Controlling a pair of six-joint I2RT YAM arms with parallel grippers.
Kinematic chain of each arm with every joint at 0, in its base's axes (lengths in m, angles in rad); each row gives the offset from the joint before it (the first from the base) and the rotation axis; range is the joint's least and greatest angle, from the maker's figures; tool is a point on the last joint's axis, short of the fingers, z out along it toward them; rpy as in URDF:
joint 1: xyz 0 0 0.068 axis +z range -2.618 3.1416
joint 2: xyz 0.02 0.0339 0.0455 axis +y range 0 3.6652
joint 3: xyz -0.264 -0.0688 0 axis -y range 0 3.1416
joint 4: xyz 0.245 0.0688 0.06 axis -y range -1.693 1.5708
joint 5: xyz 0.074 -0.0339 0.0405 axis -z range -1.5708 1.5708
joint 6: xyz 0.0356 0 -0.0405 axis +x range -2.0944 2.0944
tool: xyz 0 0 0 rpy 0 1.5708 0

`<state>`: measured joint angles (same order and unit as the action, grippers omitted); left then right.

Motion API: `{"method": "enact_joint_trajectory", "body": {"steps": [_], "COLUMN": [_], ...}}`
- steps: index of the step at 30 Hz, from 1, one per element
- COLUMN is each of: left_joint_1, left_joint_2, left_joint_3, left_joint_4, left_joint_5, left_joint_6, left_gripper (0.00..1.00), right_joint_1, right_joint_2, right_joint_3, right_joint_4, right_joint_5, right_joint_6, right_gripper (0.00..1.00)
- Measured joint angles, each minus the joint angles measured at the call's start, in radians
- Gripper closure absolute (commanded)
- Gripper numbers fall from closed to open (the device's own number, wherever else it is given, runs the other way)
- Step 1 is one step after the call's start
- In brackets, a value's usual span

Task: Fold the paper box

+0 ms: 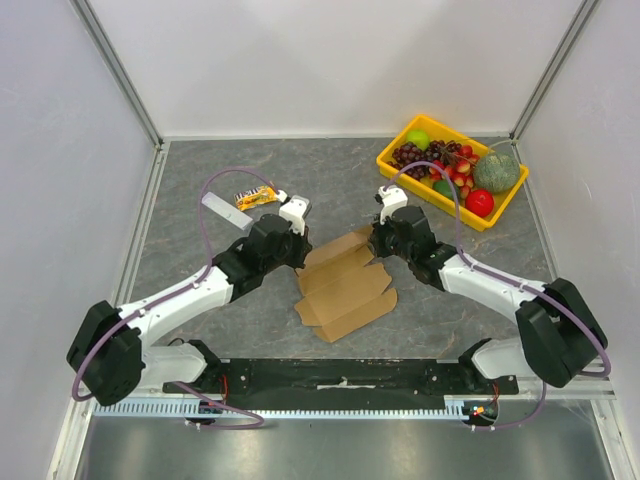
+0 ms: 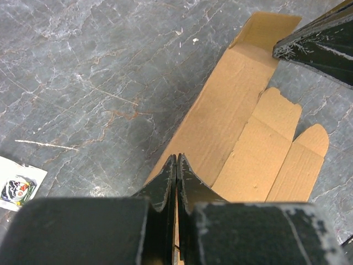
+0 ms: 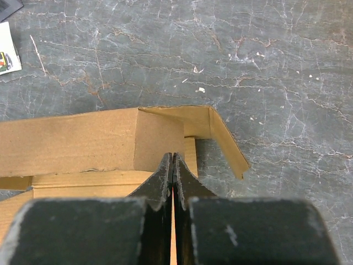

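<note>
Your left gripper [image 2: 176, 161] is pinched shut on the paper box [image 1: 345, 285] at its far-left edge; your right gripper [image 3: 172, 159] nips the far-right flap — the box lies on the table [image 1: 200, 180] between them.

The paper box [image 1: 345, 290] is matt brown corrugated cardboard, faintly ribbed. The table [image 1: 200, 180] looks like smooth grey veined stone. The left end effector [image 2: 176, 165] and right end effector [image 3: 172, 163] are matt black, scuffed whitish. Upper right, the tray [image 1: 398, 138] is glossy yellow plastic.

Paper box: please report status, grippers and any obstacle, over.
Left gripper and right gripper both shut on paper box flaps. Box part folded, one wall raised. Yellow tray apart, nothing in the way.
</note>
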<state>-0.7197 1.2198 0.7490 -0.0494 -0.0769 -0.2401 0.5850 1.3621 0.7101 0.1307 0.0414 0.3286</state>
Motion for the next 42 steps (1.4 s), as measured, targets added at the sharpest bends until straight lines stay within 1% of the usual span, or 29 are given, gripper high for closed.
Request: {"method": "enact_joint_trajectory", "body": {"steps": [11, 23, 28, 37, 42], "left_joint_1": [-0.003, -0.016, -0.033, -0.047, -0.053], "left_joint_2": [0.018, 0.018, 0.018, 0.029, 0.039], "left_joint_3": [-0.030, -0.047, -0.057, -0.069, -0.069], "left_joint_4": [0.001, 0.005, 0.018, 0.045, 0.057], "left_joint_5": [0.005, 0.013, 0.026, 0.027, 0.027], "left_joint_6": [0.000, 0.000, 0.000, -0.001, -0.002], "left_gripper": [0.98, 0.98, 0.98, 0.98, 0.98], "right_joint_1": [0.000, -0.002, -0.021, -0.107, -0.130], "right_joint_2": [0.043, 0.092, 0.098, 0.110, 0.142], "right_joint_3": [0.009, 0.013, 0.012, -0.037, -0.047], "right_joint_4": [0.000, 0.019, 0.048, 0.158, 0.198], "right_joint_5": [-0.032, -0.126, -0.172, -0.318, -0.407], "right_joint_6": [-0.008, 0.002, 0.040, 0.147, 0.181], "right_gripper": [1.00, 0.99, 1.00, 1.00, 1.00]}}
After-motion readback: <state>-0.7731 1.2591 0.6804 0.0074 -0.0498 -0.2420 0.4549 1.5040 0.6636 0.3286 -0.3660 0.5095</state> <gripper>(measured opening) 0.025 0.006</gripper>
